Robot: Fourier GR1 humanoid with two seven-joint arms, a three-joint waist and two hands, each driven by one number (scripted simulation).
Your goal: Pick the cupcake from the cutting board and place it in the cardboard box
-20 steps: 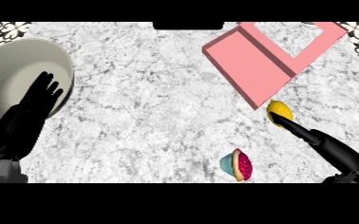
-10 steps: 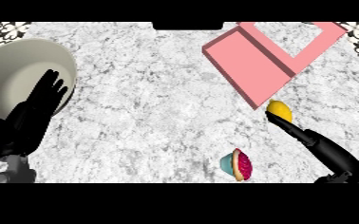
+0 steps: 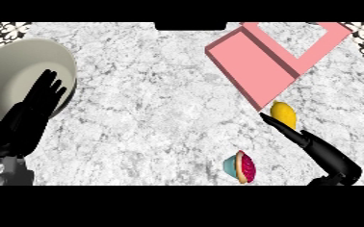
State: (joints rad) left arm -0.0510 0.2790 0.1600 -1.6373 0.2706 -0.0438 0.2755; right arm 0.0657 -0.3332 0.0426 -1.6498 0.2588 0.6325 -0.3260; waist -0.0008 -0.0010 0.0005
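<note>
Black against the marble, your right hand (image 3: 307, 139) comes in from the lower right of the frame with its fingers stretched out straight and released, holding nothing. The fingertips (image 3: 267, 119) point up and to the left and sit right at the lower left edge of a yellow lemon (image 3: 284, 114); you cannot tell whether they actually touch it. Just above the lemon lies the corner of the pink box (image 3: 257, 70), an open, flat-walled thing that fills the upper right of the frame, with a second pink panel (image 3: 334, 41) angled off toward the top right corner.

Below and to the left of your right hand, near the bottom centre-right of the frame, the cupcake (image 3: 241, 167) lies tipped on its side on the bare counter (image 3: 156, 106), teal wrapper to the left and dark pink top to the right. It is apart from the hand and well apart from the box.

At the far left, your left hand (image 3: 35, 108) rests open, fingers up and spread, overlapping the lower edge of a large pale round bowl (image 3: 28, 62) in the upper left.
</note>
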